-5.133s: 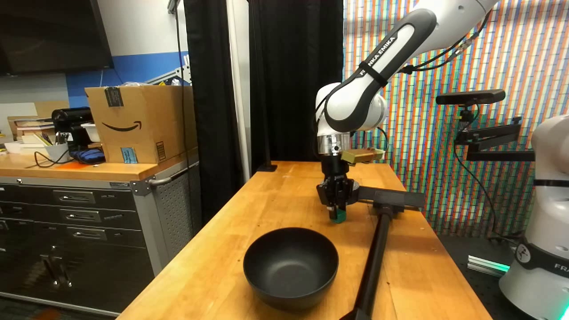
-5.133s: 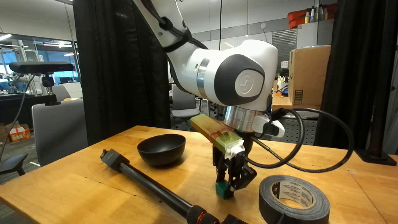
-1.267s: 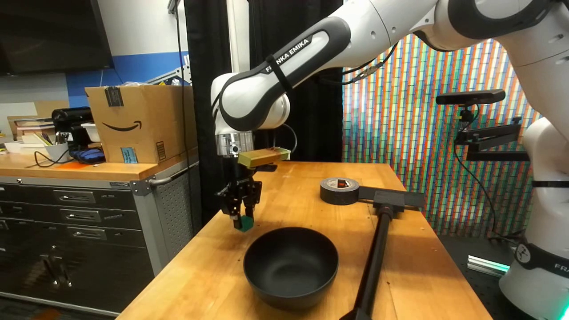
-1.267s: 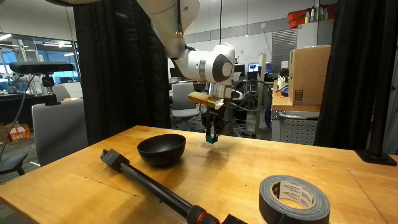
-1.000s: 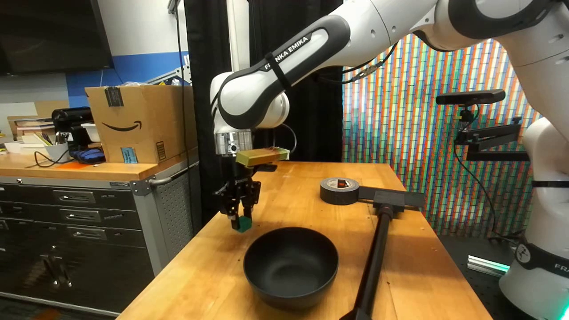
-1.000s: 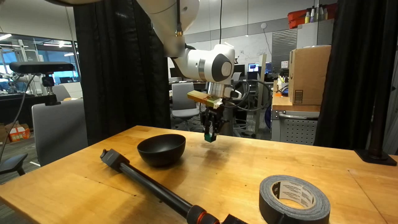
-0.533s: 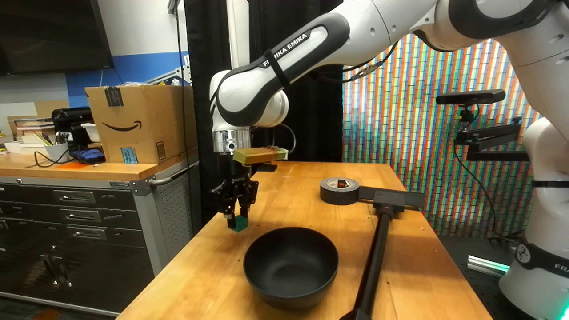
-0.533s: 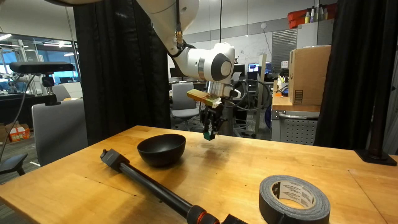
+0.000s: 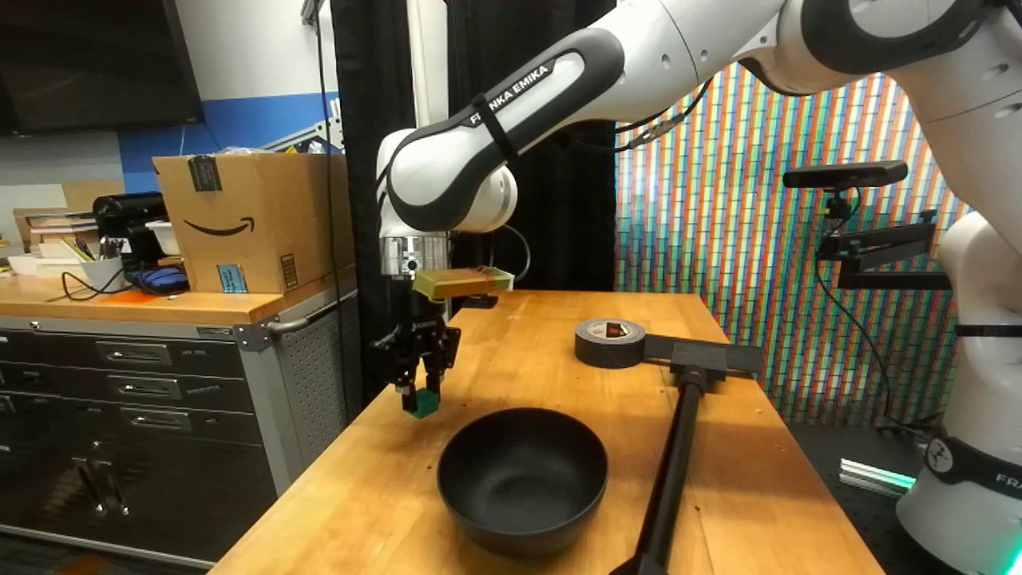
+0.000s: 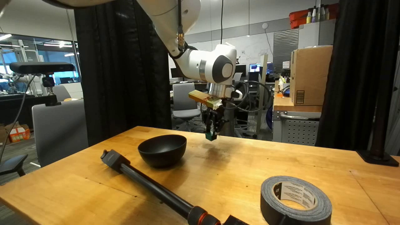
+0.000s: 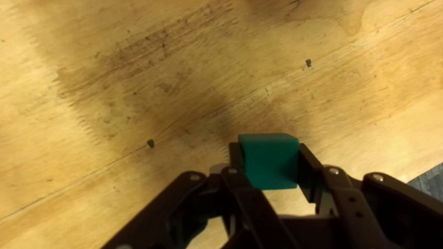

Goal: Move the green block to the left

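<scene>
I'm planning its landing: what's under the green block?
Wooden tabletop with a shadow on it, below a gap. In the wrist view, the green block and gripper hide the tabletop behind them.

Block [image 11: 271, 164] shows teal-green; gripper [image 9: 421, 396] black. Bowl [image 10: 162, 158] plain black. Tabletop [image 11: 363, 90] honey-brown, dark-flecked. Backdrop [image 9: 718, 239] striped orange, cream, green.

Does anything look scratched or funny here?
Yes: the table looks worn. The wrist view shows a dark scuff and a few dark spots, unlike the cleaner parts around them. The bowl stands upright and the gripper holds the green block, so those look fine.
</scene>
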Motion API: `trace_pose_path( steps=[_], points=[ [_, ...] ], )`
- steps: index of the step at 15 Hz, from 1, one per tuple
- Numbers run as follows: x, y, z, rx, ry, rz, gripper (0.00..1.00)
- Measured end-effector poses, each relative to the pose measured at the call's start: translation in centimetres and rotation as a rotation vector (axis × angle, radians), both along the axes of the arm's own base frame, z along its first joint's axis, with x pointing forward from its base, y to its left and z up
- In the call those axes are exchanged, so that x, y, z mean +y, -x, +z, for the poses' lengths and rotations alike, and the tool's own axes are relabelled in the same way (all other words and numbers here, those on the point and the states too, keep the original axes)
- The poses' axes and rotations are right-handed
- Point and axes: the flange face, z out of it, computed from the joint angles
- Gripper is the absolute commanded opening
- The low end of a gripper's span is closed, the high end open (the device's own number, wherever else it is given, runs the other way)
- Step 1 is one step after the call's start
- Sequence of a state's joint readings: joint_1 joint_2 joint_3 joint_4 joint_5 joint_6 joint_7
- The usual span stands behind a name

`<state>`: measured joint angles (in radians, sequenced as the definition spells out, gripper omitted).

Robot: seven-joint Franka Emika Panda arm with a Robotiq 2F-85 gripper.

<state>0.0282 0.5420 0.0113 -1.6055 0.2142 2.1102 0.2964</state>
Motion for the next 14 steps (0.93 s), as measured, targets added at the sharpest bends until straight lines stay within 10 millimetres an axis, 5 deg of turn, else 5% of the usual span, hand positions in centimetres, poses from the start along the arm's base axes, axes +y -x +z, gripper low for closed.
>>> trace_pose_path(
  steps=[14],
  points=[
    [0.17,0.10,-0.47,0.029,0.002,-0.070,0.16]
  ],
)
